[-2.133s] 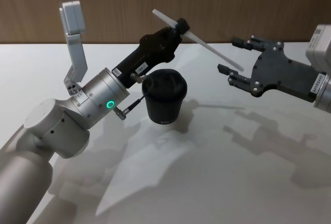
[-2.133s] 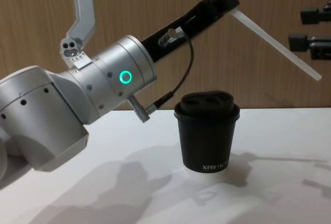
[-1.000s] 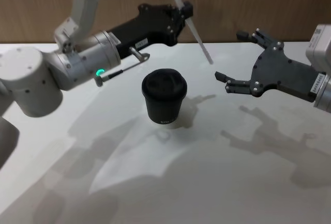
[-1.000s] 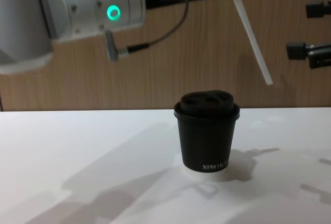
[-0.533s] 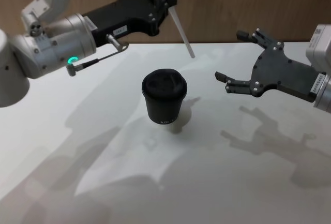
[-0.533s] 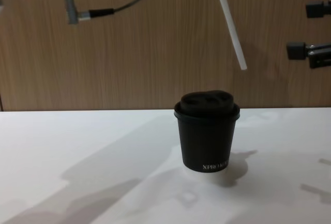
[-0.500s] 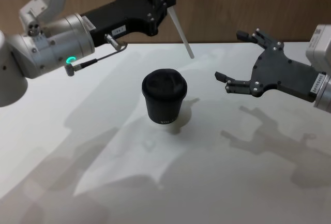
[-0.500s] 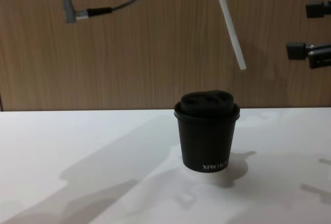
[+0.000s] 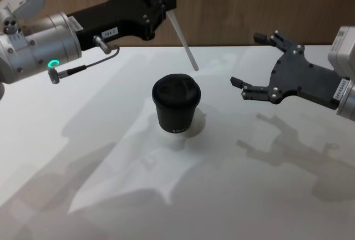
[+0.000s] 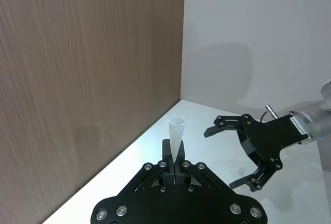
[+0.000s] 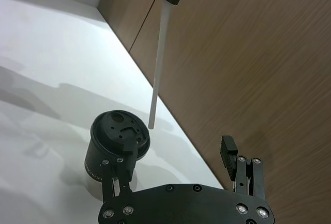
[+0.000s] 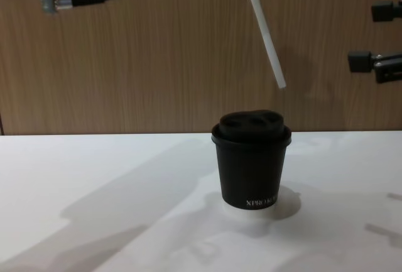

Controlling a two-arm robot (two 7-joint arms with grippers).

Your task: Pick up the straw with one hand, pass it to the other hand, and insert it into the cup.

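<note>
The left gripper [image 9: 168, 0] is pinching the straw [image 9: 183, 41] near its upper end, with the fingers pressed together on the tube. It is holding the straw in the air above the table [image 9: 249, 184]. The straw is touching nothing else.

In the chest view the long axis of the straw is running steeply from 11 o'clock down to 5 o'clock, so the tube is tilting and is not yet upright. Its free lower tip is hanging just above the level of the lid [image 9: 176, 90]. From this tip, the cup [image 9: 176, 112] is standing toward 7 o'clock, near but apart. I judge that the tip needs to travel toward 7 o'clock and the tube needs to come more upright before it goes down into a lid opening.

The right gripper [image 9: 247, 59] is waiting at 3 o'clock from the cup, well apart from it, with its fingers spread and holding nothing. The left gripper is therefore the nearer one to the cup, and the insertion looks to be its work.

I am counting one straw, one cup with one lid, and two grippers.
</note>
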